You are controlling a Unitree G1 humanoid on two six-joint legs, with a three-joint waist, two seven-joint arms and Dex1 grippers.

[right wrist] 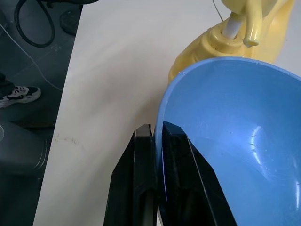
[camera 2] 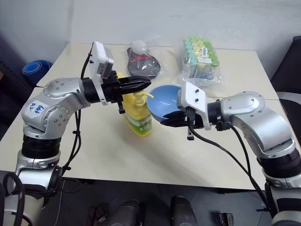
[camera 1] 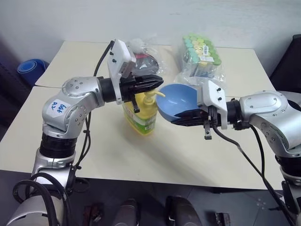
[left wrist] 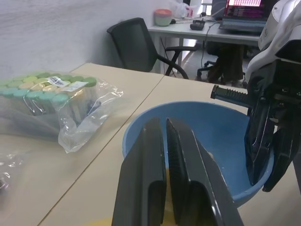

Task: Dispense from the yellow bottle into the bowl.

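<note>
Right now the yellow bottle (camera 2: 138, 117) stands upright on the cream worktop (camera 2: 141, 155), near its middle, with its pump top (camera 1: 151, 95) raised and the spout pointing toward the bowl (camera 2: 165, 102). The left tool (camera 2: 146, 84) reaches in level from the robot's left, its two black fingers pressed together with nothing between them, and its tip hovers just above the pump top; whether it touches the pump cannot be told. In the left wrist view those shut fingers (left wrist: 181, 179) point straight at the blue bowl's open mouth, with a trace of yellow below them.

The right tool (camera 1: 183, 117) has its fingers clamped on the rim of the bowl, one finger inside and one outside, as the right wrist view shows with the rim pinched between them (right wrist: 160, 179). The bowl is held off the worktop, tilted so its opening faces the bottle, and sits just beside the spout, slightly lower than the spout's end.

Behind the bottle, toward the far edge, lie a clear bag of green-capped bottles (camera 1: 201, 56) and another clear bag with dark contents (camera 2: 143, 59), both well apart from the tools.
</note>
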